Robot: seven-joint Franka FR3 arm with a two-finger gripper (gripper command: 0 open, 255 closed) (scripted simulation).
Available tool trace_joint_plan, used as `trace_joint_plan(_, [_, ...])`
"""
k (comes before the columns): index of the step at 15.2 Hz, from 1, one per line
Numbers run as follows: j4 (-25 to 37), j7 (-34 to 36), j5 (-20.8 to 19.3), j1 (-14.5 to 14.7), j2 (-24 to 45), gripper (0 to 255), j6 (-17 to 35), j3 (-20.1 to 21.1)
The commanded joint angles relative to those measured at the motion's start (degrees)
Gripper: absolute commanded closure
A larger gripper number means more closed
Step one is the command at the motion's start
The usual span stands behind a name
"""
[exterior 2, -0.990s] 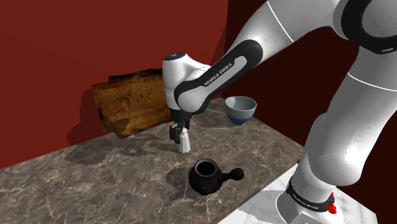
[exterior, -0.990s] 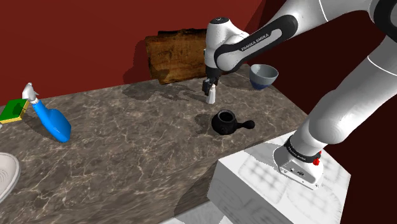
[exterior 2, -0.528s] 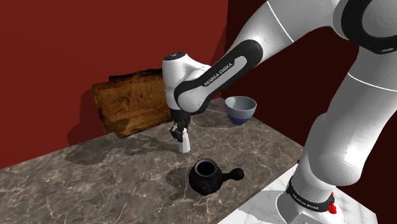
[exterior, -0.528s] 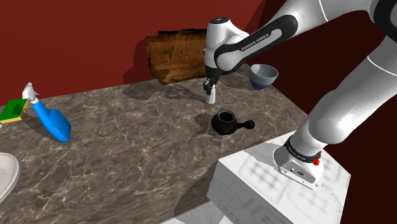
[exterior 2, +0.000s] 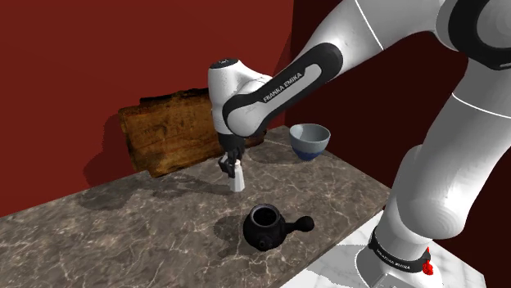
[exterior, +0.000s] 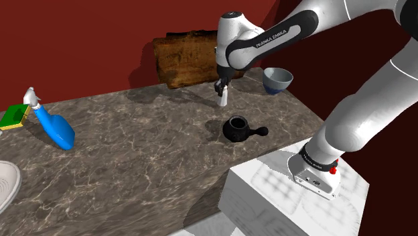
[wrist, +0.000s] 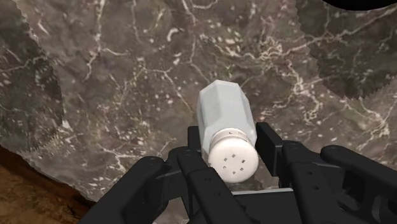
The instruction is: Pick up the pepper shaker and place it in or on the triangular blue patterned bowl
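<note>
Right now your gripper [wrist: 232, 139] has its two black fingers pinching the white pepper shaker [wrist: 226, 121] just under its perforated cap, one finger on each side. In the shoulder view the shaker is upright beyond the black teapot [exterior: 238, 129], towards the wooden board [exterior: 184, 59]. The grey-blue bowl [exterior: 276, 80] also stands past the teapot, further to the shoulder view's right, apart from the shaker. Whether the shaker's base touches the marble counter [exterior: 134, 161], you cannot tell.
</note>
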Motion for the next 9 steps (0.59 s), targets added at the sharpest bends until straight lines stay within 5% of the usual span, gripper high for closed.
trace_joint_plan(1, [0.6,-0.3,0.4,0.1,-1.1,255,-1.7,0.0])
trace_joint_plan(9, [4.0,-1.4,1.3,0.3,-4.1,255,-8.1,-0.2])
